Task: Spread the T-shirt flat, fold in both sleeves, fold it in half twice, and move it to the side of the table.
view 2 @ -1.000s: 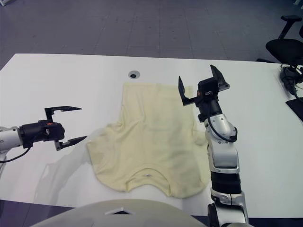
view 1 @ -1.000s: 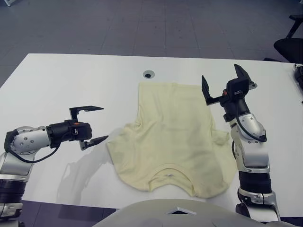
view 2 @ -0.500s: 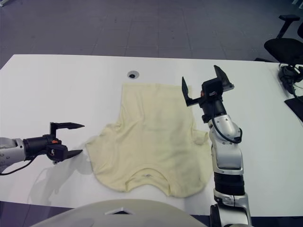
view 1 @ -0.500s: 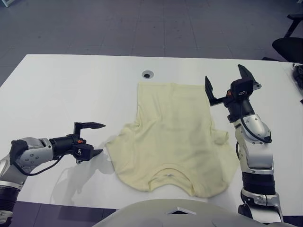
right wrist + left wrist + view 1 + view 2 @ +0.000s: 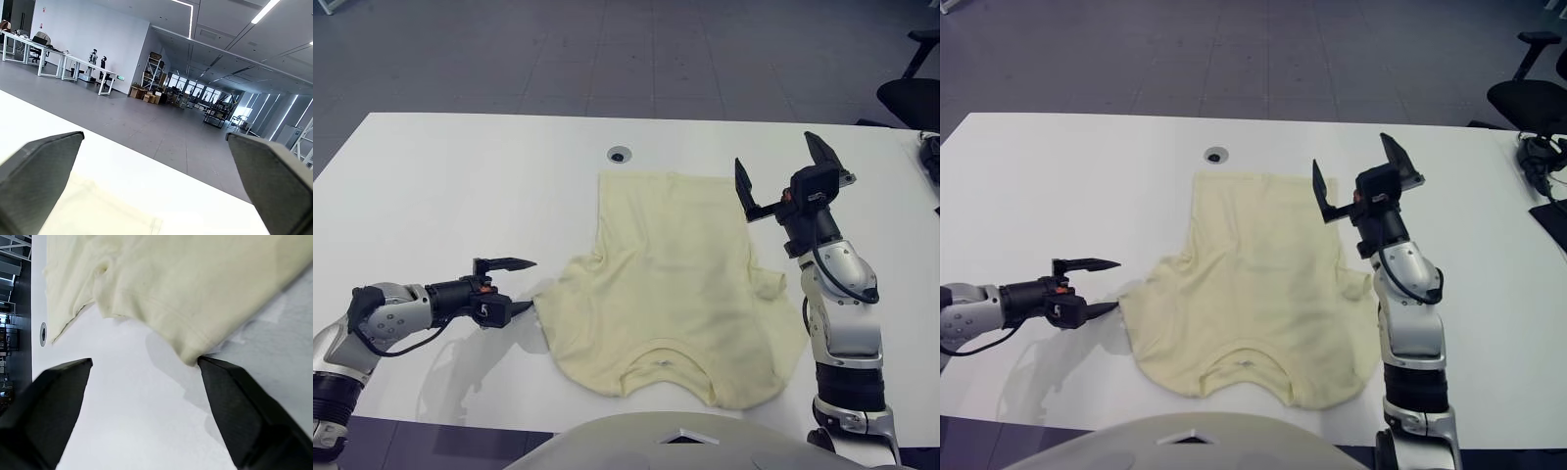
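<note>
- Two grippers flank a pale yellow T-shirt [image 5: 675, 284] lying on the white table [image 5: 440, 176] — collar toward the robot, hem toward the far edge.
- Most of the shirt lies flat with mild wrinkles; both sleeves stick out to the sides, and the right one is bunched.
- Low over the table, the left gripper [image 5: 530, 284] sits just beside the left sleeve [image 5: 553, 299], its jaws moderately apart, one above the other. The left wrist view shows one fingertip [image 5: 225, 387] right at the sleeve's hem edge and the other over bare table.
- Raised above the shirt's far right corner, the right gripper [image 5: 773, 155] has its jaws spread wide.
- One round cable port [image 5: 620, 154] is set in the table just beyond the hem.
</note>
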Action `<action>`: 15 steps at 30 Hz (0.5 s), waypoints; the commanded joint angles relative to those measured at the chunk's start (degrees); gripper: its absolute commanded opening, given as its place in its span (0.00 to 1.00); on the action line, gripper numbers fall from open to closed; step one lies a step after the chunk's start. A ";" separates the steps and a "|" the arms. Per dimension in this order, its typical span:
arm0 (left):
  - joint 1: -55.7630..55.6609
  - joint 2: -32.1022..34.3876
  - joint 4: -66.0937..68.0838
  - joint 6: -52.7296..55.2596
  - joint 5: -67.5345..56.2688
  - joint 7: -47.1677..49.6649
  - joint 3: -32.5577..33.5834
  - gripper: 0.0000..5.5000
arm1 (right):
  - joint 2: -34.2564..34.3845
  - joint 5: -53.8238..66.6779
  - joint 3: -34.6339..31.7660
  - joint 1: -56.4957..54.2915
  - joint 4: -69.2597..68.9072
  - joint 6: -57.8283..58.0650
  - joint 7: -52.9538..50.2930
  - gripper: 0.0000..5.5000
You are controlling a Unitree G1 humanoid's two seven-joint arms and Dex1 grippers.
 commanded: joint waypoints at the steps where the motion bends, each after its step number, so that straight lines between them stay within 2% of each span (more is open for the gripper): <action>1: 1.26 0.97 0.64 1.11 1.07 -2.36 -3.01 0.57 | 0.17 -0.03 0.30 0.17 -1.13 1.04 -0.23 0.98; 15: 0.42 2.19 0.55 1.53 -0.22 -3.03 -5.30 0.11 | 0.48 -0.12 0.43 0.68 -2.58 1.83 -0.78 0.98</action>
